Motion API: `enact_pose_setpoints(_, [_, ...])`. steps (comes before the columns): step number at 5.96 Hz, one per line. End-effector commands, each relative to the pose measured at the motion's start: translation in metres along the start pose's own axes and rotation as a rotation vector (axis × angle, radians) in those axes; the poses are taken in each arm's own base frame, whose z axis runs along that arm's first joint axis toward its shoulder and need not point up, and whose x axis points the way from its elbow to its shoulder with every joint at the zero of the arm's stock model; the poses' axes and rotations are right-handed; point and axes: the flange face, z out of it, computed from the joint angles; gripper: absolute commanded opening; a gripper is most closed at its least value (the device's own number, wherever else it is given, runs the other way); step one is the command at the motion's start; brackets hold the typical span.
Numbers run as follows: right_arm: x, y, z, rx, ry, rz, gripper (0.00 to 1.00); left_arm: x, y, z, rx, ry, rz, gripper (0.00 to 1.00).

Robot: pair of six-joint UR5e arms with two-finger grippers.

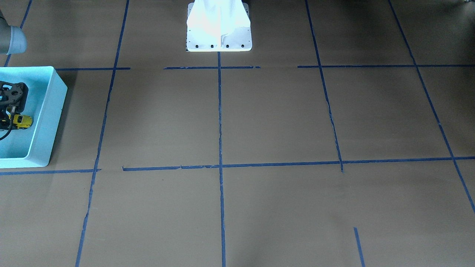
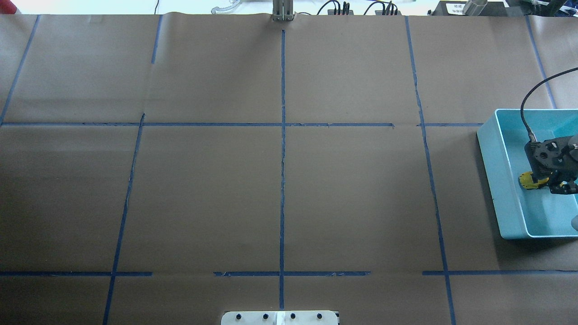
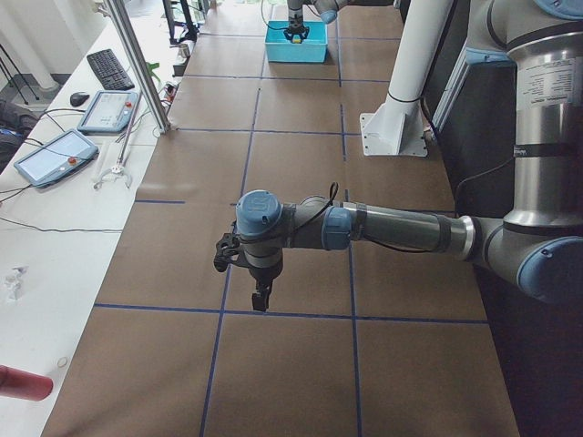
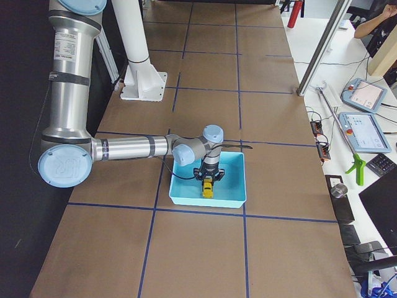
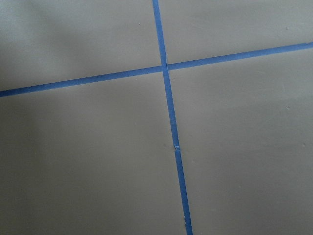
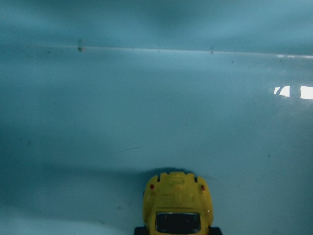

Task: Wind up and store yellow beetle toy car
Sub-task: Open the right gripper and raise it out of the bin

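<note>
The yellow beetle toy car (image 2: pixel 527 180) is low inside the light blue bin (image 2: pixel 500 180) at the table's right edge. My right gripper (image 2: pixel 553 183) reaches down into the bin, and its dark fingers sit against the car's sides, apparently shut on it. The front view shows the same car (image 1: pixel 23 121), gripper (image 1: pixel 8 124) and bin (image 1: pixel 48 122). The right wrist view shows the car's rear (image 6: pixel 177 205) just over the bin floor (image 6: pixel 146 98); dark fingertips show on both sides of it at the bottom edge. My left gripper (image 3: pixel 261 296) hangs over bare table at the far left; I cannot tell if it is open or shut.
Brown paper with blue tape lines (image 2: pixel 282 158) covers the table. The white robot base plate (image 1: pixel 219 33) stands at mid table on the robot's side. A cable (image 2: pixel 526 104) loops over the bin's far rim. Tablets and a keyboard (image 3: pixel 107 68) lie on a side bench.
</note>
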Motion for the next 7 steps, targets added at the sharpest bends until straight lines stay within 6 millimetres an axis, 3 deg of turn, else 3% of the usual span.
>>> enact_pose_setpoints(1, [0.000, -0.003, 0.001, 0.002, -0.004, -0.001, 0.71, 0.000, 0.000, 0.000, 0.001, 0.000, 0.001, 1.00])
enact_pose_setpoints(2, [0.000, -0.004, 0.000, 0.004, -0.001, -0.002, 1.00, 0.000, 0.000, 0.000, 0.000, 0.000, 0.001, 1.00])
enact_pose_setpoints(3, [0.001, -0.005, -0.006, 0.014, 0.005, -0.002, 1.00, 0.000, 0.000, 0.000, 0.000, 0.000, 0.001, 1.00])
enact_pose_setpoints(4, [-0.001, -0.014, -0.024, 0.038, 0.030, -0.018, 1.00, 0.000, 0.000, 0.000, 0.001, 0.000, 0.002, 1.00])
enact_pose_setpoints(5, [-0.017, -0.012, -0.048, 0.054, 0.054, -0.021, 1.00, 0.000, 0.000, 0.000, 0.001, 0.000, 0.002, 1.00])
enact_pose_setpoints(6, [-0.031, 0.006, -0.078, 0.084, 0.077, 0.012, 1.00, 0.000, 0.000, 0.000, 0.002, 0.000, 0.002, 1.00])
enact_pose_setpoints(7, [-0.038, 0.027, -0.094, 0.135, 0.069, 0.065, 1.00, 0.001, -0.002, -0.001, 0.003, 0.000, 0.003, 1.00])
